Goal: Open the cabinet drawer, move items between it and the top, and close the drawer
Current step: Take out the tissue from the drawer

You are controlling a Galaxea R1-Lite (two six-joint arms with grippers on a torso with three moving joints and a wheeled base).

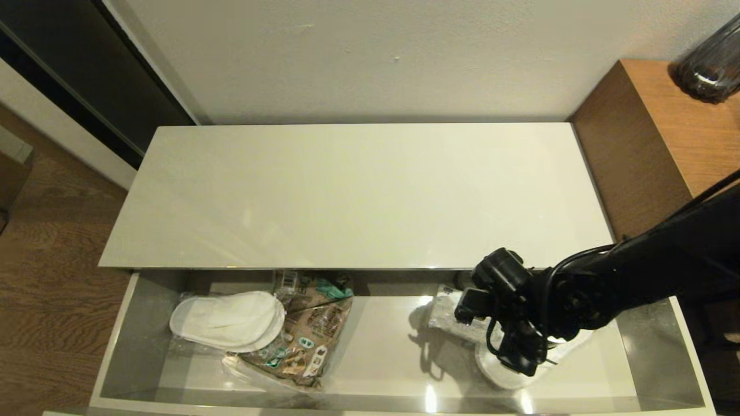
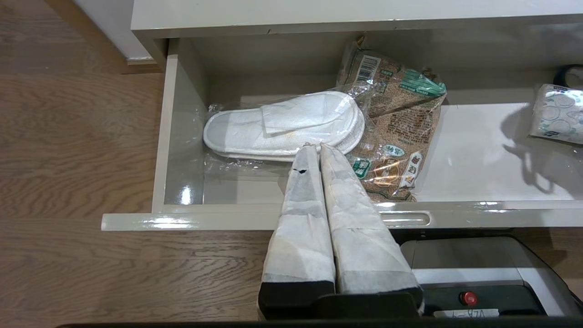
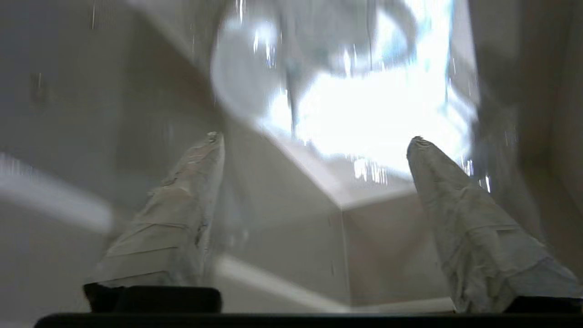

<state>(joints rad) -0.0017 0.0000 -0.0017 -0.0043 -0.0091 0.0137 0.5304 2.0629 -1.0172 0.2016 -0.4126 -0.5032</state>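
Right gripper (image 3: pixel 314 141), its white-wrapped fingers (image 3: pixel 182 214) spread wide with nothing between them, hangs low inside the wide, shallow, glossy grey-beige cabinet drawer (image 1: pixel 115 346), which stands pulled fully out. It sits over a bright white bagged item (image 1: pixel 509 370) at the drawer's right end, probably readying a pick or having just let go; what that item is cannot be told. Beside it lies a white soft printed tissue pack (image 2: pixel 555 114). At the drawer's left end, flat white slippers in clear plastic (image 1: pixel 228 320) rest against a brown printed snack bag (image 1: pixel 312 329). Behind the drawer, the long glossy cream top panel (image 1: pixel 352 196) carries nothing. Left gripper (image 2: pixel 314 148), fingers pressed together, waits before the drawer's front.
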